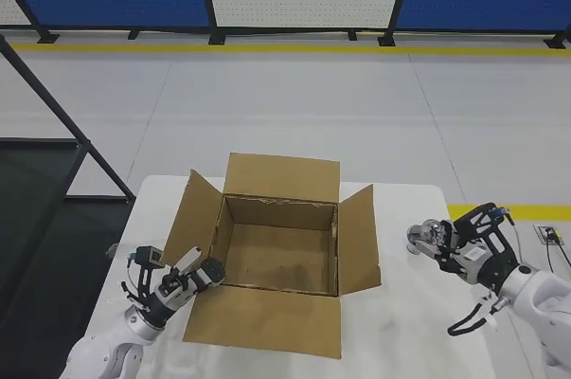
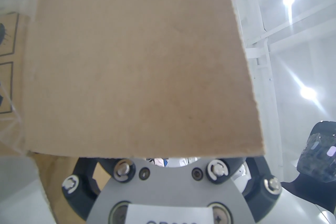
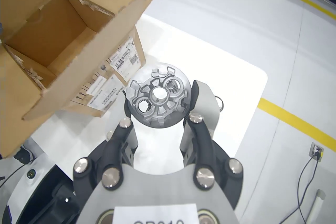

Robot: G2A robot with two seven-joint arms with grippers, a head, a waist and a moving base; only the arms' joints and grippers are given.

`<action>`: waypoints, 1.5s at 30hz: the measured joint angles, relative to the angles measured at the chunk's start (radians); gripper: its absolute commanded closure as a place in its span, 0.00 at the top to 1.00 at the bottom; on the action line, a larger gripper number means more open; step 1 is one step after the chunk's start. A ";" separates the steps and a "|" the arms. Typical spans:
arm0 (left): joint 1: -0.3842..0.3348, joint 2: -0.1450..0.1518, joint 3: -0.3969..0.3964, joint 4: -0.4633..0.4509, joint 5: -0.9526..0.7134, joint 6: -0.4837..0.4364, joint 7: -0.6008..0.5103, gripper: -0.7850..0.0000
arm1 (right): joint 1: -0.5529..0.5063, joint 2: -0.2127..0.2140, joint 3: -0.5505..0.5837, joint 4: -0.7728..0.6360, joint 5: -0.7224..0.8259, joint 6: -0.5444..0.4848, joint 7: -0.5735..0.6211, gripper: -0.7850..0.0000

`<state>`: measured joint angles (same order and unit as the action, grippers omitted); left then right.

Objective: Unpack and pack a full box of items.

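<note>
your open cardboard box sits in the middle of the white surface, all four flaps folded outward, and from above you can see down to its brown floor. the left end effector is at the box's left flap, close to that flap's near corner and just beside the near flap. in the left wrist view the same flap lies right across the fingers, so you cannot tell whether they are spread or closed on the cardboard. the right end effector is off to the right of the box, apart from its right flap and over the surface. it is clamped on a round grey metal part. in the right wrist view you see that part face on, a cast disc with a centre hole and cut-outs around it, held between the two dark fingers, one on each side of its rim. behind it, the box shows white printed labels on its right outer wall.
</note>
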<state>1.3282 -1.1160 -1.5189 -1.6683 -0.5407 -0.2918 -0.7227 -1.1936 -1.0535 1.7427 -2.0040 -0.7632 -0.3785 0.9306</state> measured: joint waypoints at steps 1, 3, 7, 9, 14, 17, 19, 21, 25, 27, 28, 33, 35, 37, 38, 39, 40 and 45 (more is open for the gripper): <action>0.000 0.000 0.000 -0.001 0.000 -0.001 0.000 1.00 | 0.000 0.000 0.001 -0.001 0.002 0.001 0.000 0.00; 0.003 0.000 -0.001 -0.004 0.001 -0.002 -0.001 1.00 | 0.000 0.000 0.000 0.001 0.001 0.001 0.000 0.00; 0.010 0.001 -0.014 -0.003 -0.001 -0.004 -0.001 1.00 | 0.000 0.000 0.000 0.001 0.000 0.000 0.000 0.00; 0.014 0.002 -0.018 -0.001 -0.004 -0.004 -0.001 1.00 | 0.000 0.000 0.000 0.001 0.000 0.000 0.000 0.00; 0.006 0.001 -0.015 0.011 -0.007 0.002 -0.001 1.00 | -0.001 0.000 0.000 0.001 0.000 0.000 -0.001 0.00; -0.007 0.002 -0.016 0.020 -0.001 0.012 -0.008 1.00 | -0.009 -0.002 -0.024 -0.029 0.002 0.001 -0.045 0.00; -0.013 0.003 -0.020 0.020 0.002 0.014 -0.010 1.00 | -0.002 -0.002 -0.056 -0.065 -0.006 0.015 -0.074 0.00; -0.013 0.003 -0.029 0.016 0.001 0.009 -0.009 1.00 | 0.018 -0.003 -0.094 -0.104 -0.021 0.037 -0.084 0.00; 0.007 0.004 -0.045 0.003 -0.009 -0.009 0.000 1.00 | 0.069 -0.007 -0.181 -0.163 -0.037 0.077 -0.091 0.00; 0.022 0.004 -0.052 -0.003 -0.014 -0.020 0.007 1.00 | 0.102 -0.011 -0.237 -0.178 -0.033 0.101 -0.101 0.00; 0.029 0.004 -0.055 -0.005 -0.017 -0.024 0.009 1.00 | 0.118 -0.013 -0.263 -0.179 -0.024 0.109 -0.101 0.00; 0.056 0.004 -0.069 -0.012 -0.023 -0.039 0.022 1.00 | 0.238 -0.028 -0.453 -0.122 -0.047 0.136 -0.034 0.00; 0.064 0.004 -0.075 -0.013 -0.028 -0.045 0.025 1.00 | 0.290 -0.038 -0.533 -0.079 -0.061 0.158 -0.017 0.00; 0.071 0.004 -0.081 -0.013 -0.032 -0.052 0.026 1.00 | 0.351 -0.053 -0.623 -0.028 -0.081 0.195 -0.013 0.00; 0.074 0.004 -0.082 -0.012 -0.033 -0.054 0.026 1.00 | 0.375 -0.060 -0.661 -0.007 -0.088 0.212 -0.014 0.00; 0.075 0.004 -0.084 -0.011 -0.035 -0.054 0.026 1.00 | 0.409 -0.071 -0.710 0.022 -0.102 0.238 -0.017 0.00; 0.076 0.003 -0.084 -0.010 -0.035 -0.055 0.026 1.00 | 0.434 -0.079 -0.744 0.044 -0.119 0.262 -0.023 0.00; 0.069 0.003 -0.085 -0.006 -0.037 -0.053 0.023 1.00 | 0.567 -0.133 -0.908 0.195 -0.166 0.389 -0.050 0.00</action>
<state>1.3976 -1.1128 -1.6039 -1.6747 -0.5776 -0.3443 -0.6997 -0.6261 -1.1863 0.8345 -1.8085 -0.9288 0.0100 0.8807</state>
